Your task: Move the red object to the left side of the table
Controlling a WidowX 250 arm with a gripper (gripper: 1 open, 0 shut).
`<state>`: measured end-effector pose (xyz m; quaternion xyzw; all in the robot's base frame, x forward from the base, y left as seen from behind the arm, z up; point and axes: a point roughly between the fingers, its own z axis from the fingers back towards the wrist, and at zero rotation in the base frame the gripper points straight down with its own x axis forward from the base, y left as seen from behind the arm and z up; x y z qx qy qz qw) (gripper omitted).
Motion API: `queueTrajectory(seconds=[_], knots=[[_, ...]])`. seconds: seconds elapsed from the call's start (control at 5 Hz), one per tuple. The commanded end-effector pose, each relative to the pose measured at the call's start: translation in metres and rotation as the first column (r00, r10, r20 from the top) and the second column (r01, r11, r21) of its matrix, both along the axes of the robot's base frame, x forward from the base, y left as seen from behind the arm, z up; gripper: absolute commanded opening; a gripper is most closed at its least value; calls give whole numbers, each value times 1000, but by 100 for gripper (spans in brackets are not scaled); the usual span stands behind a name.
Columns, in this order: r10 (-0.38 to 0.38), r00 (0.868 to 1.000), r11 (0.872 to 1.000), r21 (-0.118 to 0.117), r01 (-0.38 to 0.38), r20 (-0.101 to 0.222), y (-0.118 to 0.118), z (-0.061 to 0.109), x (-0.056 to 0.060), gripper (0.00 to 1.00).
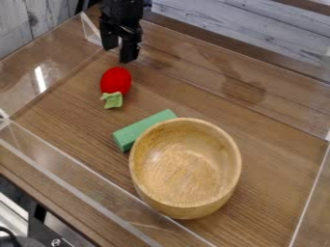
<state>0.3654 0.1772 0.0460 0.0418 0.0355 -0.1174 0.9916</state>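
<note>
the red object [115,83] lies on the wood-grain bench [258,121] near its far left corner, leafy end toward the camera. the black claw [123,50] hangs just above it, its fingers spread and empty. rightward sit a green block [139,130] and a wooden bowl [186,166], touching.

Single overhead view of the robot arm's end, which is showing only its lowest part at the top edge of the frame. The gripper [122,49] is appearing as a compact, matte black block, narrowing downward into two short, dark fingers [130,51] with a slim gap of tabletop showing between them. The housing above is looking boxy and equally dark, with faint lighter edges catching the light. Cables, screws and markings are too small and blurred to be telling apart
</note>
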Motion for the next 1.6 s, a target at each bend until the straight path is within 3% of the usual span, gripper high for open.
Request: queueTrajectory(seconds=[0.0, 0.2, 0.4, 0.6, 0.8, 1.0, 1.2, 1.4], knots=[[-54, 997, 998, 33, 52, 60, 1, 19, 3, 0], [-90, 994, 996, 27, 89, 67, 1, 24, -4, 0], [-74, 994, 997, 19, 72, 85, -1, 43, -15, 0], [-78, 994, 997, 8, 77, 73, -9, 39, -24, 100], [-62, 994, 998, -1, 62, 87, -4, 47, -20, 0], [-60, 995, 998, -9, 61, 83, -3, 43, -16, 0], [-21, 998, 1000, -21, 22, 57, -4, 32, -15, 100], [17, 999, 999, -33, -16, 31, -6, 21, -15, 100]])
